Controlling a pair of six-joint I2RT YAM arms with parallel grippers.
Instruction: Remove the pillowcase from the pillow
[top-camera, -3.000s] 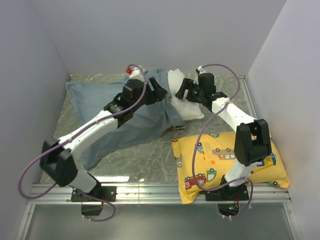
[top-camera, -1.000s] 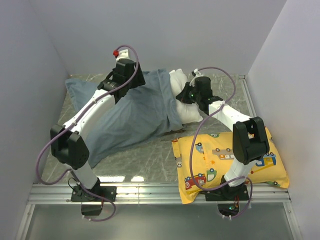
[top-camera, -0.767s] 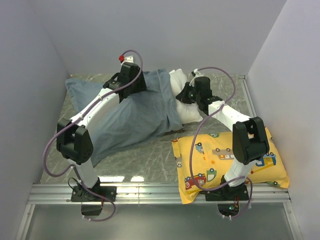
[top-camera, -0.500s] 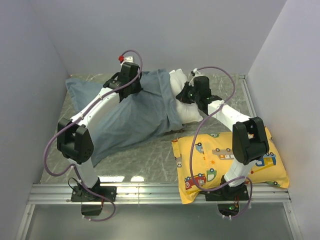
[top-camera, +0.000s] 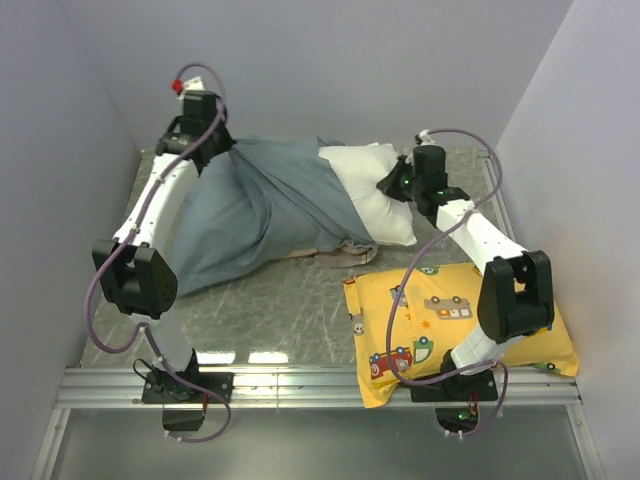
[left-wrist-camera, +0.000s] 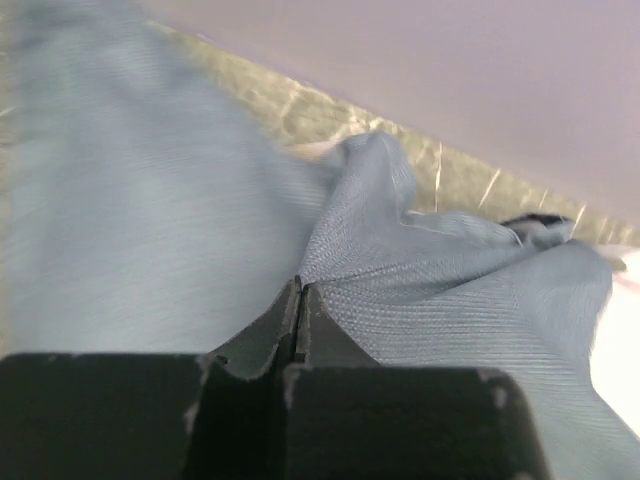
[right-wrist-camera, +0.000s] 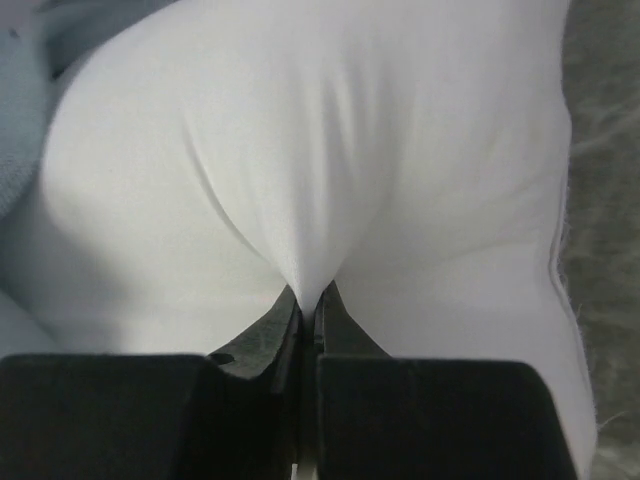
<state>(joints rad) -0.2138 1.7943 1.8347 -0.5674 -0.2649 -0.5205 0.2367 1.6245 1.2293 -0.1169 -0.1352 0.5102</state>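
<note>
left fingers (left-wrist-camera: 293, 312) are pinched tight on a bunch of the pillowcase (top-camera: 262, 205) at the far left of the bench (top-camera: 290, 300); right fingers (right-wrist-camera: 301, 318) are clamped shut on a fold of the white pillow (top-camera: 375, 188), far right; the pillow's right half pokes out bare; the yellow cloth (top-camera: 462, 322) sits near right

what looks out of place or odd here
Nothing damaged or spilled. The yellow cloth lies askew at the near right, its corner lapping over the metal rail at the table's edge. The pillowcase is bunched, half off the pillow, as the task expects.
</note>
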